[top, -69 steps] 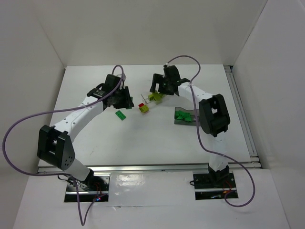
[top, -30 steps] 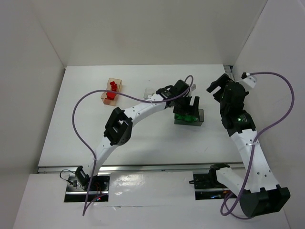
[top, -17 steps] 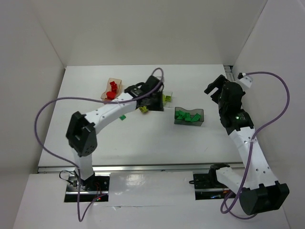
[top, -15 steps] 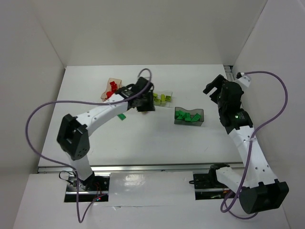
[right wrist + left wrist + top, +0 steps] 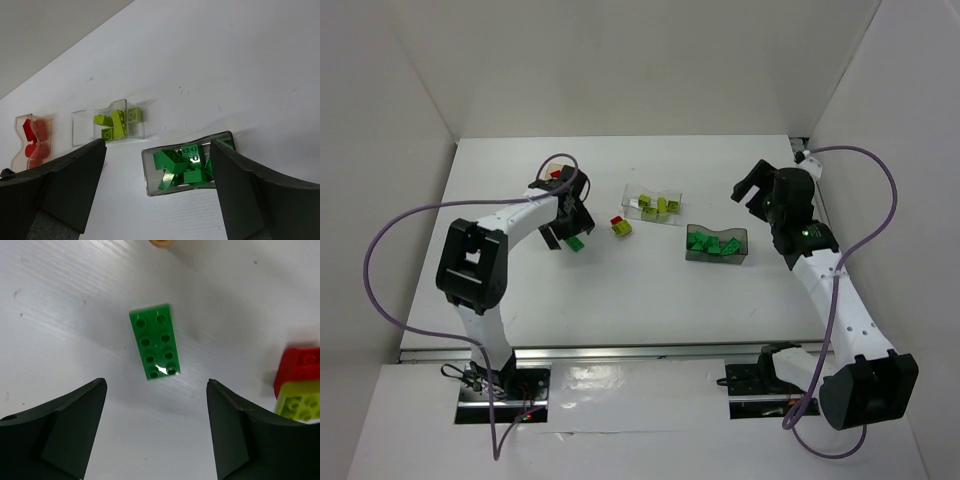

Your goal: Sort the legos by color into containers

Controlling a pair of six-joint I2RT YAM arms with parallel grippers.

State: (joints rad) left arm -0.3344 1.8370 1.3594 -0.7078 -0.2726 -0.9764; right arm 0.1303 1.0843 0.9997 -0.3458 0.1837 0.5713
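Left end effector (image 5: 156, 386), open, hovers over the flat dark-green studded plastic brick (image 5: 155, 342); next, probably: descend, pinch, carry toward three o'clock.

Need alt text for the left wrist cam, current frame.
A flat green lego plate lies on the white table, just ahead of the open left gripper, whose two dark fingers fill the bottom corners. At the right edge a red brick touches a yellow-green brick; an orange sliver shows at the top.
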